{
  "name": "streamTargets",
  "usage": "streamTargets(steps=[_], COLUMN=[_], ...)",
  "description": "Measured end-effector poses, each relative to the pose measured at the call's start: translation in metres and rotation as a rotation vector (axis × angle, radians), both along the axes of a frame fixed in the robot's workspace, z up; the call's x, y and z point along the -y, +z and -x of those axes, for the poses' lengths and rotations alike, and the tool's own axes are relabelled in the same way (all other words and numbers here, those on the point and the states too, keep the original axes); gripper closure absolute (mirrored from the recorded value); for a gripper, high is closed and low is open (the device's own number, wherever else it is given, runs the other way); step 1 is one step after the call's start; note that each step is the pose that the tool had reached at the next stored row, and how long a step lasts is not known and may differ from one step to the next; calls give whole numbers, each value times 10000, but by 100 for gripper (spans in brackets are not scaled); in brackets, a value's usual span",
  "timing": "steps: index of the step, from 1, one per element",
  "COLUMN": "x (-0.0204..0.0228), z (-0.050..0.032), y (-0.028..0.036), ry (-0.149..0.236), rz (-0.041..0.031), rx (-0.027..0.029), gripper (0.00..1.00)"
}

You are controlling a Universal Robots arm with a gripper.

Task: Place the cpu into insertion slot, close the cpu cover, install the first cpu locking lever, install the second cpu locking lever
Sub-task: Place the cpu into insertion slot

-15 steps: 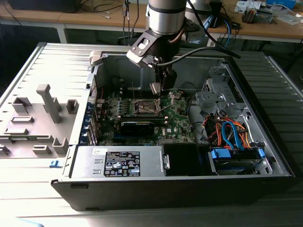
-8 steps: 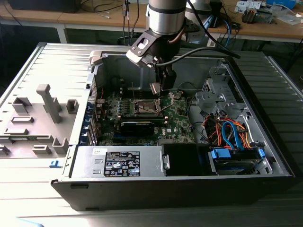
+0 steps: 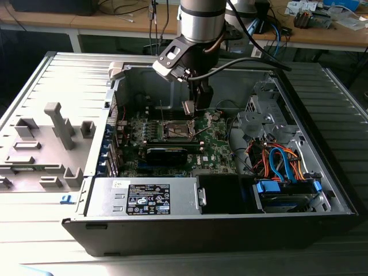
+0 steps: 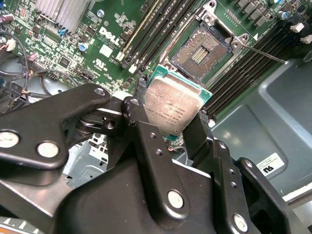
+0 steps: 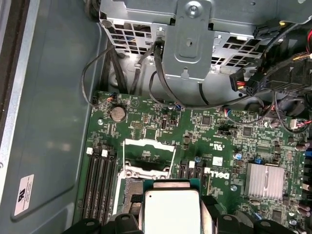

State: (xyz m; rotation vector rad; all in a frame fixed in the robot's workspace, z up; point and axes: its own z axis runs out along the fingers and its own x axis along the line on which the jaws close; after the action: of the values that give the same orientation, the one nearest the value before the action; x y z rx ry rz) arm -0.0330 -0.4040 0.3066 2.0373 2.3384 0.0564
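My gripper (image 3: 194,105) is shut on the cpu (image 3: 187,109), a small square chip with a silvery top, and holds it just above the green motherboard inside the open computer case. In both wrist views the cpu (image 4: 173,107) (image 5: 173,209) sits between the black fingers (image 4: 141,126). The insertion slot (image 4: 202,51) (image 3: 177,131) lies open with its dark centre bare, a short way from the chip. The cpu cover (image 5: 148,141), a thin metal frame, is swung back beside the socket. One thin locking lever (image 4: 268,52) sticks out, unlatched.
Black memory slots (image 4: 151,29) flank the socket. A grey power supply box (image 3: 146,196) fills the case's near side, and a drive bay with blue and orange cables (image 3: 284,167) is at the exterior view's right. A grey plastic fixture (image 3: 54,138) stands outside the case.
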Motion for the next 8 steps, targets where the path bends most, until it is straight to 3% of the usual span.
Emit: streamTargets(steps=[8], x=[0], z=[0], y=[-5], ry=[-259], rz=[0], rx=[0], gripper=[45])
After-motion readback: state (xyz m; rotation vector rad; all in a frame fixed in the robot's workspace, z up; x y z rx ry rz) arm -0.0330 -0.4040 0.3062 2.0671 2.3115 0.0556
